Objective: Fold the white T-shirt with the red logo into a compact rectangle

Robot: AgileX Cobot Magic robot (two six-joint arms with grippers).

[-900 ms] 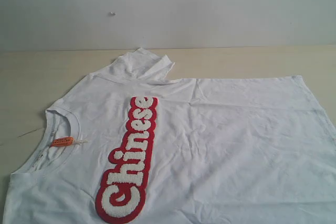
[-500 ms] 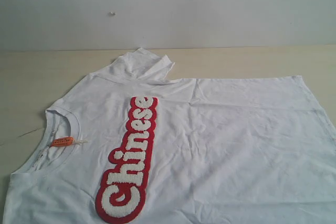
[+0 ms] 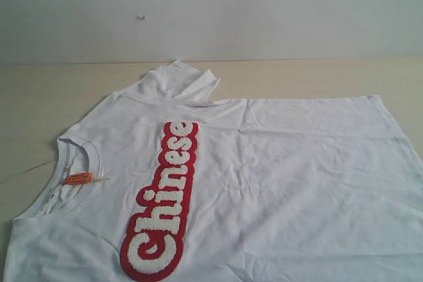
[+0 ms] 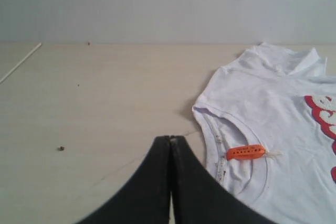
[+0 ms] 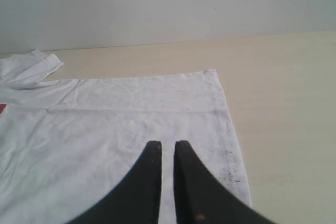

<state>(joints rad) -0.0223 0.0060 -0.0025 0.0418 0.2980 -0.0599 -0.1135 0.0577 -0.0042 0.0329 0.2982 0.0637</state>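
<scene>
One garment: the white T-shirt (image 3: 277, 176) lies front-up and unfolded on the table (image 3: 39, 90); its near side runs out of the exterior view.
Orientation: collar (image 3: 79, 156) toward the left arm's side, hem (image 5: 231, 145) toward the right arm's side.
Red logo (image 3: 165, 203): face up, running across the chest from the far side to the near side.
Far sleeve (image 3: 182, 80): bunched and partly doubled over at the far edge, not laid flat.
Surface: shallow creases across the body panel.
Neck tag (image 3: 78, 178): orange, lying loose inside the collar opening.
Left jaws: pressed together with nothing between them, over bare table just beside the collar.
Right jaws: a narrow slit between them, gripping nothing, above the cloth near the hem corner.
Progress, judged: no fold made; neither arm has hold of the shirt.
Risk 1: folding over the crumpled sleeve would likely trap a lump and give an uneven rectangle.
Risk 2: closed or near-closed jaws brought down on the fabric would push it and add wrinkles; they need to open first.
Risk 3: a pinch taking only the top layer would separate front from back, so the fold would drag and skew.
Risk 4: the thick towelling band may resist a crease placed through it and spring the fold open.
Risk 5: uneven lifting at collar and hem would probably slew the shirt on the smooth table.
</scene>
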